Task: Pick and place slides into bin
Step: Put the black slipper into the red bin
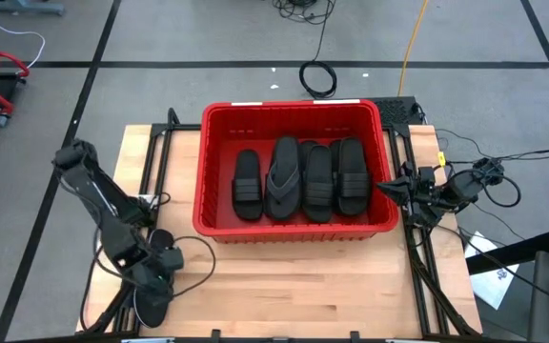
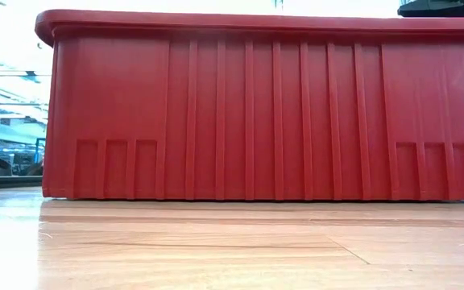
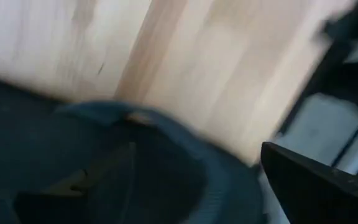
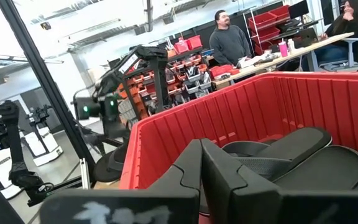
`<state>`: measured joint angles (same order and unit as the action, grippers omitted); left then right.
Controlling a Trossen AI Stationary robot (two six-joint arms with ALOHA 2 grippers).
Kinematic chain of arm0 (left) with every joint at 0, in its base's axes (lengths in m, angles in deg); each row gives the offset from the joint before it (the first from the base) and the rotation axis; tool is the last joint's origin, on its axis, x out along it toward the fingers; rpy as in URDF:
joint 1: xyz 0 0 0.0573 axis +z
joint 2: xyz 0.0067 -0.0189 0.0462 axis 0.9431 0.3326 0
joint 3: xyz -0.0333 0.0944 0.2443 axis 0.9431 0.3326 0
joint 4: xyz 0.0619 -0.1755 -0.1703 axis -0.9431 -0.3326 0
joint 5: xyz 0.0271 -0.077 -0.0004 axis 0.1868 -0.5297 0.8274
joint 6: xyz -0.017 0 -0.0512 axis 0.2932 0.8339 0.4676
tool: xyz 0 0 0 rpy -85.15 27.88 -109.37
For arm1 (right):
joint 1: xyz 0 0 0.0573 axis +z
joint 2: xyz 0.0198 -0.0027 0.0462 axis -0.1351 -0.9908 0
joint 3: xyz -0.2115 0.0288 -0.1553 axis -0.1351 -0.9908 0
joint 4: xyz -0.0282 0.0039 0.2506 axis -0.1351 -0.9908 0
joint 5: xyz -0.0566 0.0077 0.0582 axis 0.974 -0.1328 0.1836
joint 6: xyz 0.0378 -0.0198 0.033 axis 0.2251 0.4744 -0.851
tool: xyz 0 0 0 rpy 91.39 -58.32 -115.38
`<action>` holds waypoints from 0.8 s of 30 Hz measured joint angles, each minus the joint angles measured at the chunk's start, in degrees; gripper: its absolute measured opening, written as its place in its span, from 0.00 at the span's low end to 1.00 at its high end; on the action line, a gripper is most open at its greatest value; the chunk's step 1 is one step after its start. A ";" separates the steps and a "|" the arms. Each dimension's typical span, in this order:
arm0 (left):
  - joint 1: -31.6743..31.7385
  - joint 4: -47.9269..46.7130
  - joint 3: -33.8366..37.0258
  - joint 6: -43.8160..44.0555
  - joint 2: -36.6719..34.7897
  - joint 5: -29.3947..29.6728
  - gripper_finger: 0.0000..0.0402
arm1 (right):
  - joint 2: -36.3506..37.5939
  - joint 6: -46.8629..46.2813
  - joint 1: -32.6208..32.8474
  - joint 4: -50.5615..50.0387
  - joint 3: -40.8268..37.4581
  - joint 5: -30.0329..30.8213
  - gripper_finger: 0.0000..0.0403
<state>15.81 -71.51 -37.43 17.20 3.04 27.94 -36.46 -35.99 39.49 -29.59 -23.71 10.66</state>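
Across the middle of the wooden counter (image 1: 294, 276) sits the big red bin (image 1: 219, 225), square on so either arm can reach over its rim, and it's filling up: six black slides (image 1: 301, 178) lie in it, two partly under others, toes the same way, packed neat to leave room for more. One loose slide (image 1: 151, 303) lies at the counter's front left corner, well apart from the bin, and that's where the action is. The left pincer (image 1: 160, 262) is down low right over it, its wrist view filled with dark rubber, and its fingers are opening wide, with no grip on the slide. Over at the bin's right wall the right pincer (image 4: 200, 162) waits, fingers pressed together and empty, parked clear, I'd guess, so the left has free passage.
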 joint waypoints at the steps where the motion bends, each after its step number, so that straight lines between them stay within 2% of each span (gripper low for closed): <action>1: 0.28 -0.11 0.52 -0.39 1.35 -2.08 0.86 | 0.00 -0.01 0.00 0.01 0.00 -0.01 0.00; 6: 0.80 0.12 2.39 -0.55 7.64 -11.14 0.88 | 0.00 -0.01 -0.02 0.04 0.00 -0.01 0.00; 9: 0.87 1.54 2.89 -0.71 10.02 -12.81 0.88 | 0.00 -0.01 0.00 0.05 0.00 -0.01 0.00; 15: 2.18 7.67 3.49 -0.64 12.63 -11.83 0.80 | -0.02 -0.64 -0.01 0.10 0.00 0.00 0.00; 20: 3.17 10.98 3.37 -0.08 14.19 -10.29 0.64 | -0.02 -0.49 0.00 0.06 0.00 0.01 0.00; 24: 3.87 12.15 3.37 0.83 15.87 -12.02 0.39 | -0.04 -0.49 -0.01 -0.08 0.00 -0.01 0.00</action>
<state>19.68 -59.36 -34.05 18.03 18.91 15.93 -36.51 -36.48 39.48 -29.67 -23.71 10.65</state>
